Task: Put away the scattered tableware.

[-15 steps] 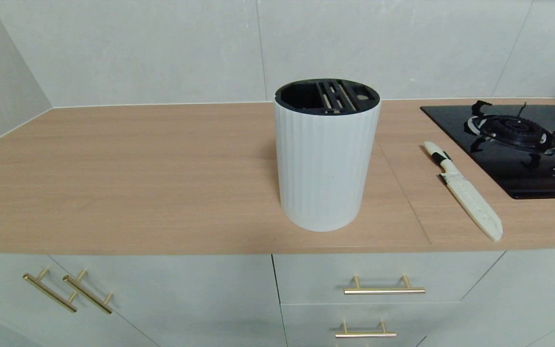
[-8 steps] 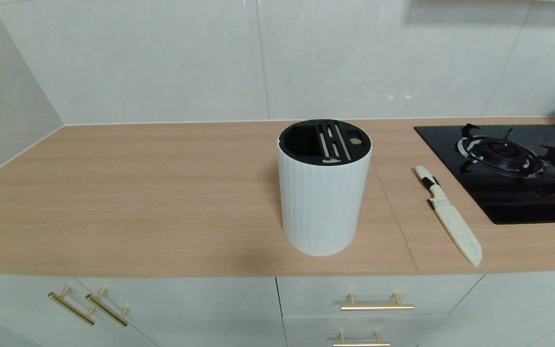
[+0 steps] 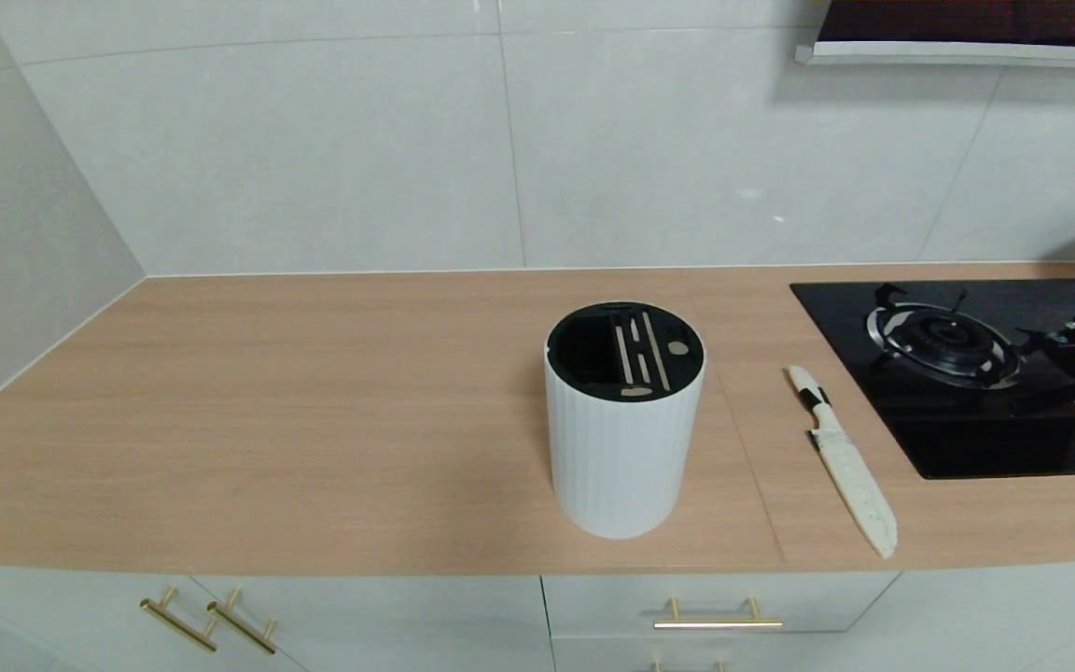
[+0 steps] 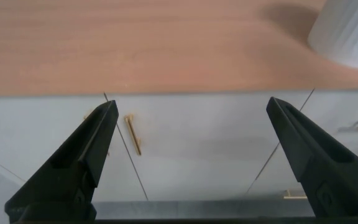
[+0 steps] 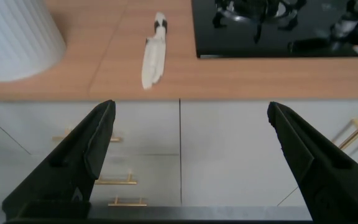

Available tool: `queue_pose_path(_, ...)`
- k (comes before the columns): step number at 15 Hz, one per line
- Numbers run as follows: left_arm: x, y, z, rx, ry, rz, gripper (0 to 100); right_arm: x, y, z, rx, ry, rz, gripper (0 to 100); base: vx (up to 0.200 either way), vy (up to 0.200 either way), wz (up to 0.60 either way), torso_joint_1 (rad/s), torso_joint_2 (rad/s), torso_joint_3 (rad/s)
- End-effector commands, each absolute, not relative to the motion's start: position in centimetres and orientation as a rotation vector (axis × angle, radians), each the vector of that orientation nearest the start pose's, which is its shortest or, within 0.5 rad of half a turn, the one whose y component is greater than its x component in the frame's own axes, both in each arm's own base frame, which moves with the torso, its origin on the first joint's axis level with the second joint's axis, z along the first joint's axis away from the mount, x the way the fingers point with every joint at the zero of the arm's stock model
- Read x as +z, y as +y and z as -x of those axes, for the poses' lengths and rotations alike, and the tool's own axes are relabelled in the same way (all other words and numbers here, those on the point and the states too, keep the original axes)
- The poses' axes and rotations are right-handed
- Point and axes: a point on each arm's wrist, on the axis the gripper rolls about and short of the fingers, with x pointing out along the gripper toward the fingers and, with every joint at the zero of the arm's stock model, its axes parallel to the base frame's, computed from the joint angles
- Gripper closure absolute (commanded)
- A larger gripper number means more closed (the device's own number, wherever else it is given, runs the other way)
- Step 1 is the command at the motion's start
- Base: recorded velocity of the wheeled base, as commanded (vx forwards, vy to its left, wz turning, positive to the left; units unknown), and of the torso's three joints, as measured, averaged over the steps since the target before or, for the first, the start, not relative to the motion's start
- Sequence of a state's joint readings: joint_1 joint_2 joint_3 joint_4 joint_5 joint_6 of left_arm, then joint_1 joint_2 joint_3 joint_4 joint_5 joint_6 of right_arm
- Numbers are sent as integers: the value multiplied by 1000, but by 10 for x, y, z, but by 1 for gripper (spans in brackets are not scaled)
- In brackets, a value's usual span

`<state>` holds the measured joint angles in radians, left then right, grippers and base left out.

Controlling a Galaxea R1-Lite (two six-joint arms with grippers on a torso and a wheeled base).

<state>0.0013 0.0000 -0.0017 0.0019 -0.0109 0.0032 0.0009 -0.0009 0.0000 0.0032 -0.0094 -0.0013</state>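
Pale grey cabinet fronts (image 3: 360, 625) with slim brass bar handles (image 3: 717, 623) sit closest, under the lip of the worktop. Both arms hang low in front of them. The left gripper (image 4: 191, 104) has its two dark fingers spread wide with nothing between them; behind it are a cabinet door and the front edge of the counter. The right gripper (image 5: 190, 106) is likewise spread wide and holds nothing, in front of the drawers farther right.

Above the cabinets runs a light wooden countertop (image 3: 314, 420). Near its front edge stands a white ribbed cylindrical holder (image 3: 621, 457), upright, just left of a seam in the wood. Its top is a black insert, with one large open compartment on the left side and several narrow slots beside it.

Right of the seam lies the knife (image 3: 841, 462), flat on the wood, between the holder and the hob and touching neither. It is cream-coloured, with a black band on the handle. The handle points toward the wall, and the blade tip lies close to the counter's front edge.

Farther right and back, a black glass hob (image 3: 967, 439) is set into the counter, with a gas burner (image 3: 943, 334) under black pan supports. Large light grey wall tiles (image 3: 314, 159) close the scene behind, and the underside of an extractor hood (image 3: 967, 37) juts out above the hob.
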Motion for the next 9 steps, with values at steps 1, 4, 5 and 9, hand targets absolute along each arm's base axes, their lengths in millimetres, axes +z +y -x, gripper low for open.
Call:
queue_pose_path(1,76,0,23,-9,2,-3,0,75,0,23,-8,3,2,0,0,0,0,281,-603,-315)
queue_pose_path(4,76,0,23,-9,2,-3,0,75,0,23,-9,3,2,0,0,0,0,243,-512,-269)
queue_pose_path(5,76,0,23,-9,2,-3,0,75,0,23,-8,3,2,0,0,0,0,188,-403,-212)
queue_pose_path(9,76,0,23,-9,2,-3,0,75,0,23,-8,3,2,0,0,0,0,187,-382,-200)
